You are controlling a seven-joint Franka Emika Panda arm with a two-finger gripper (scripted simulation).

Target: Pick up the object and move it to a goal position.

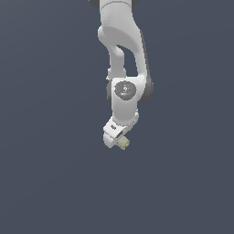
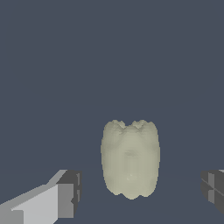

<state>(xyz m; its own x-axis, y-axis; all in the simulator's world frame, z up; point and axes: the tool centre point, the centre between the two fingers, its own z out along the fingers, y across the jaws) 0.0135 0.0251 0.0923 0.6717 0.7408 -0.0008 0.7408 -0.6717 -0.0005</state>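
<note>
Wrist view: the object [image 2: 130, 159], a pale yellowish-beige lumpy block with rounded corners, sits in the lower centre of the frame, between the two fingertips [image 2: 69, 193] of the hand [image 2: 142, 192]. One dark pad shows at lower left on its white finger, the other at the lower right edge. Clear gaps of dark desk [image 2: 109, 57] show on both sides of the block, so the fingers stand apart and touch nothing. The gap on the lower-right side looks somewhat wider than the one on the lower-left side.

Block's long axis runs up and down in this frame, across the line joining the two pads. Narrow dimension therefore faces the pads; favourable for a squeeze.

Exterior view: white arm comes down from the top centre of the frame; hand [image 1: 119, 141] is just below centre, tilted, with the object [image 1: 123, 143] peeking out at its lower right tip. Cannot tell from this view whether the block rests on the desk [image 1: 45, 183] or how far the fingertips reach down its sides.

Judgement: the block lies straight ahead of the hand, within the open span, slightly off-centre toward the lower-left pad. Closing should trap it; that pad may meet it first and nudge it sideways. No goal marker visible in either view.
</note>
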